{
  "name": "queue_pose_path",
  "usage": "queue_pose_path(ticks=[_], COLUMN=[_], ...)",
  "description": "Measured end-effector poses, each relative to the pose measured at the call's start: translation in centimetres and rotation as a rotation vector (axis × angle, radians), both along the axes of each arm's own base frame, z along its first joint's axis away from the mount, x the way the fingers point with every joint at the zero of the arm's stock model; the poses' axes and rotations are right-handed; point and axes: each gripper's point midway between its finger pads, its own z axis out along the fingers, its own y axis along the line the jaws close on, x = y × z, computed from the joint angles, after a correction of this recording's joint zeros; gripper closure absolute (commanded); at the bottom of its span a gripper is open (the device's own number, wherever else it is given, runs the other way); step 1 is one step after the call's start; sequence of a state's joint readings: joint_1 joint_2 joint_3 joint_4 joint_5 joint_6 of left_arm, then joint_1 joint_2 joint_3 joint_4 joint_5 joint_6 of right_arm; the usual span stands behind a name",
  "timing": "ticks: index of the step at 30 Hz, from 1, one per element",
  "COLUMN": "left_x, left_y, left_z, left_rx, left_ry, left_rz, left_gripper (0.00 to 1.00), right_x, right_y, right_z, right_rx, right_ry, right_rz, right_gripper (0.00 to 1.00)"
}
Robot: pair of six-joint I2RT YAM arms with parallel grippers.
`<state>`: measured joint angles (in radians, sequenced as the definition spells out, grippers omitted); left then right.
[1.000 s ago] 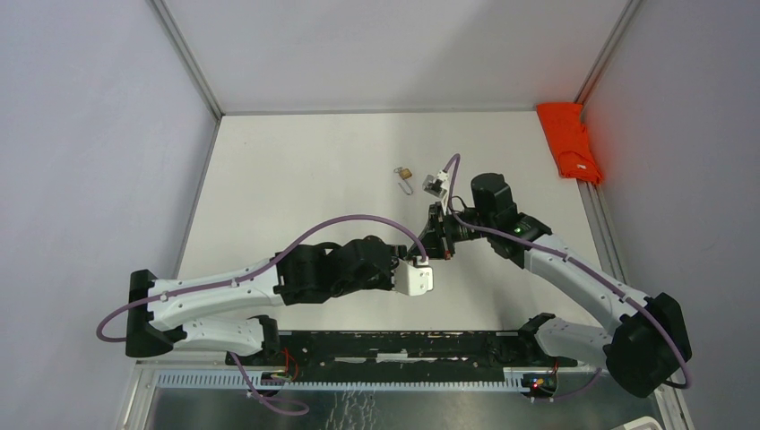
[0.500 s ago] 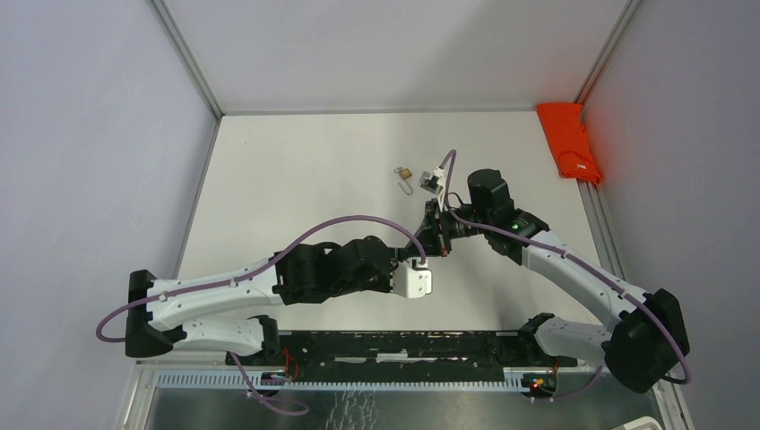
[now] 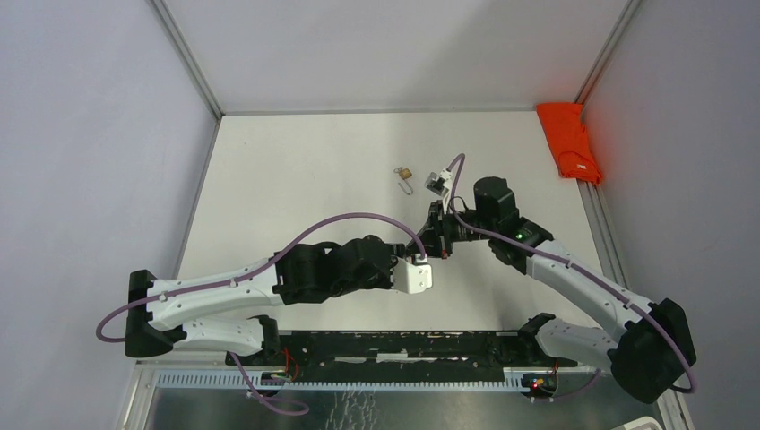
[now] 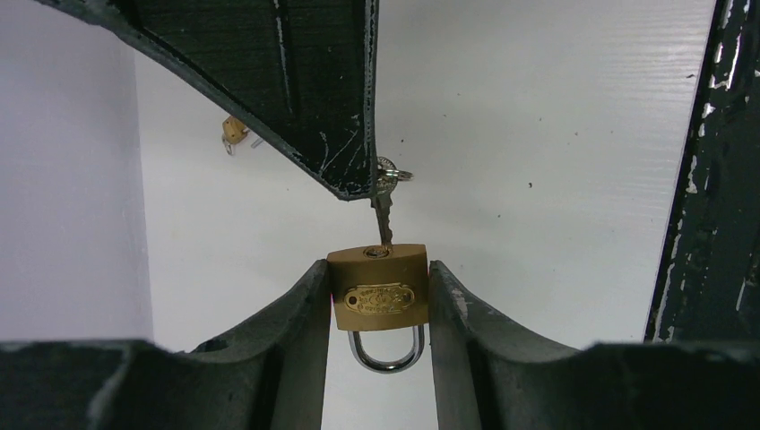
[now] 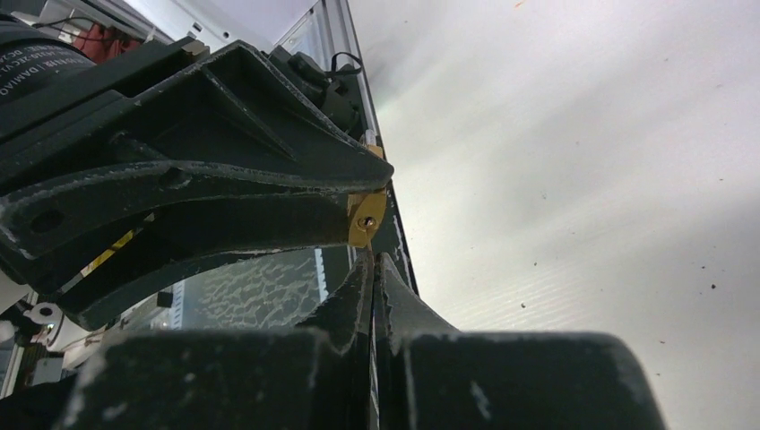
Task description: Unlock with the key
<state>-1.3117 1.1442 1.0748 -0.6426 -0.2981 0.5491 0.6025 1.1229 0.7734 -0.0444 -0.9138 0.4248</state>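
In the left wrist view a brass padlock (image 4: 378, 291) sits clamped by its sides between my left gripper's (image 4: 378, 269) two fingers, shackle pointing toward the camera. A silver key (image 4: 384, 210) stands in the keyhole on the lock's far face. My right gripper (image 5: 374, 260) is shut on the key's head, and one of its fingers (image 4: 305, 98) crosses the top of the left wrist view. In the right wrist view the padlock's keyhole face shows, with the key edge-on between it and my fingertips. From above, both grippers (image 3: 434, 249) (image 3: 445, 235) meet over the table's middle.
A second small brass padlock (image 3: 405, 172) lies on the white table behind the grippers and shows again in the left wrist view (image 4: 235, 132). A red cloth (image 3: 571, 141) lies at the back right edge. Grey walls close in the table on both sides.
My right wrist swung a little to the left and came back, with the forearm shifting slightly. The left arm and the padlock have stayed where they were.
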Motion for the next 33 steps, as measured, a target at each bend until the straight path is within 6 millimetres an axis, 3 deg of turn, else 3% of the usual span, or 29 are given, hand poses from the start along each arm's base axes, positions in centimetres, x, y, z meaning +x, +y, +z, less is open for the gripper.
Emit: queue_pose_path(ticks=[33], left_x=[0.4], left_y=[-0.8], left_z=[0.9], left_rx=[-0.062], left_ry=[-0.008], left_rz=[0.025], left_gripper=[0.98], right_x=[1.6], right_y=[-1.6], right_z=[1.5], right_rx=[0.003], right_ry=[-0.124], right_rz=[-0.210], right_gripper=[1.00])
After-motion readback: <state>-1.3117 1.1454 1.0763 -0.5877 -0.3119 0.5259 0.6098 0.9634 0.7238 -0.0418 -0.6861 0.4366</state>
